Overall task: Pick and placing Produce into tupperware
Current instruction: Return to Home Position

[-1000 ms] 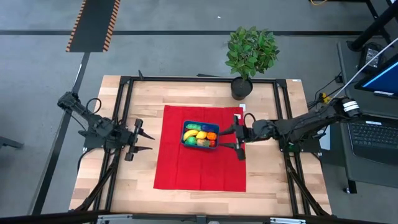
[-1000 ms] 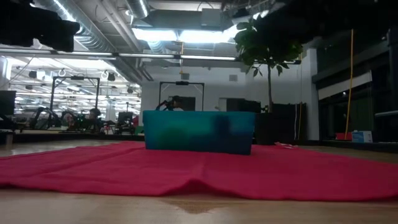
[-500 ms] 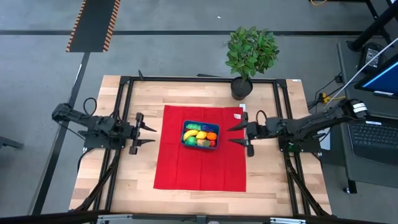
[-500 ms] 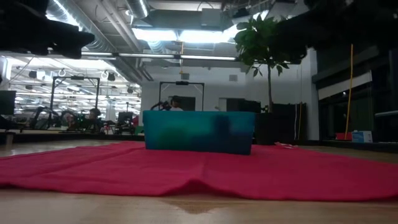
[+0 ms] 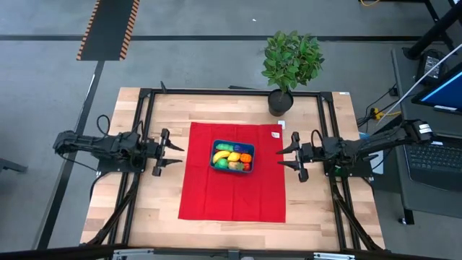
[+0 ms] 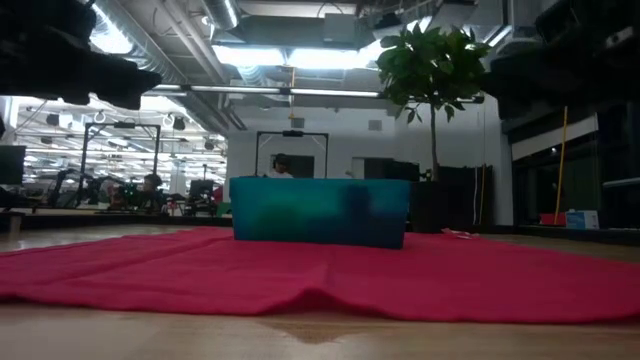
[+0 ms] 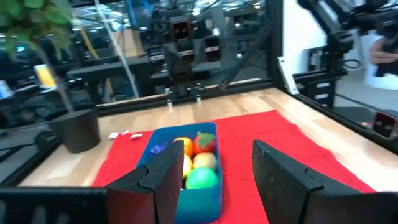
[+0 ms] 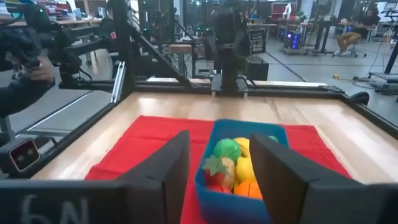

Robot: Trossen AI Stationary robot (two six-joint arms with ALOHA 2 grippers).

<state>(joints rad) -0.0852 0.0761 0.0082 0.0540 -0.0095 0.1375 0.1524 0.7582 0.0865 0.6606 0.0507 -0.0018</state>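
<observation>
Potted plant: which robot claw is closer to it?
Right. The right gripper is at the red cloth's edge on the plant's side; the left gripper is beyond the opposite edge, much farther away.

The table is a light wooden top, ringed by a black metal frame whose 2 side rails run front to back along its left and right. 1 red cloth lies spread over the middle of the wood, its near edge slightly rumpled in the low view. 1 potted plant stands at the far edge, just beyond the cloth's far right corner, and 2 small white scraps lie at that corner.
</observation>
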